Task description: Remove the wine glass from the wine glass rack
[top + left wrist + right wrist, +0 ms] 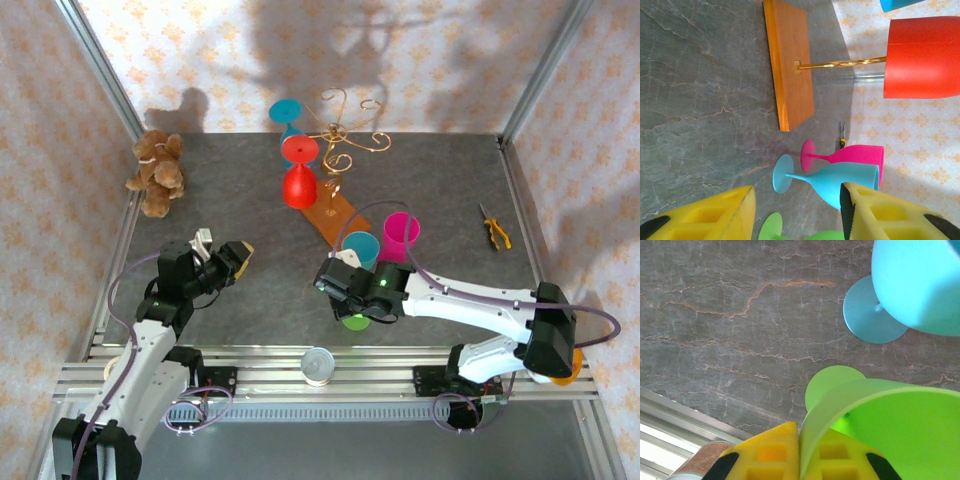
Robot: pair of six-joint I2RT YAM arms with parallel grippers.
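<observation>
right gripper (799, 450) clamped on the rim of green wine glass (880, 425), which is upright at 6 o'clock from wine glass rack (338, 135). Rack at table's (230, 190) 12 o'clock, red glass (299, 185) hanging on it. left gripper (795, 215) open, empty, 8 o'clock.

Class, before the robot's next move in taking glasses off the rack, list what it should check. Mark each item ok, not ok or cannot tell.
1. Green glass foot resting on the table: ok.
2. Green glass apart from the teal glass: ok.
3. Right pincer clear of the green glass: not ok, it pinches the rim.
4. Left pincer open and empty: ok.
5. Rack emptied: not ok, the red glass hangs on it.
6. Red glass free to slide off its arm: cannot tell.
</observation>
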